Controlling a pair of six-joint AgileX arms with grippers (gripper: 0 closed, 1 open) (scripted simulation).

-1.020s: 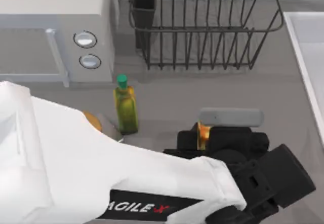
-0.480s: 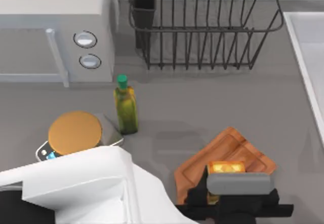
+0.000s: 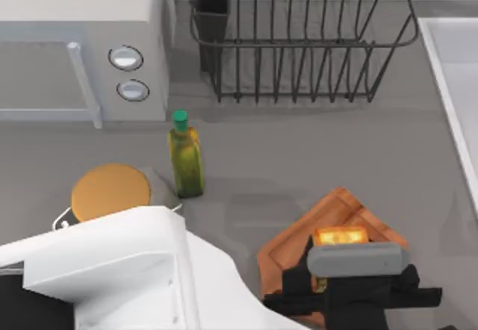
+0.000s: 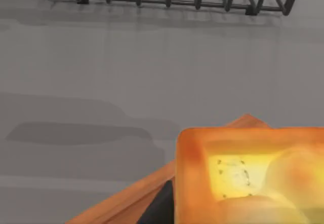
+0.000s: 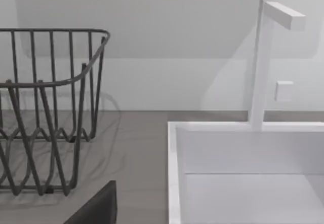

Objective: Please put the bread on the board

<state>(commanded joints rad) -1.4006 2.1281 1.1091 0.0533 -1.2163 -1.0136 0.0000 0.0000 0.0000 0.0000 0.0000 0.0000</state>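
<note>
Grey table — wire rack, white sink behind

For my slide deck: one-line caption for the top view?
Left gripper holds the bread over the board, beside an oil bottle and dish rack.

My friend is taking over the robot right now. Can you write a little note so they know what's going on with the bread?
Left gripper: above the reddish-brown wooden cutting board, shut on the small golden-orange toasted bread.
Right gripper: parked beside the white sink, facing the dark wire dish rack.
Done: bread picked up and carried over the board.
Left: lower it, let go, pull the arm away.
</note>
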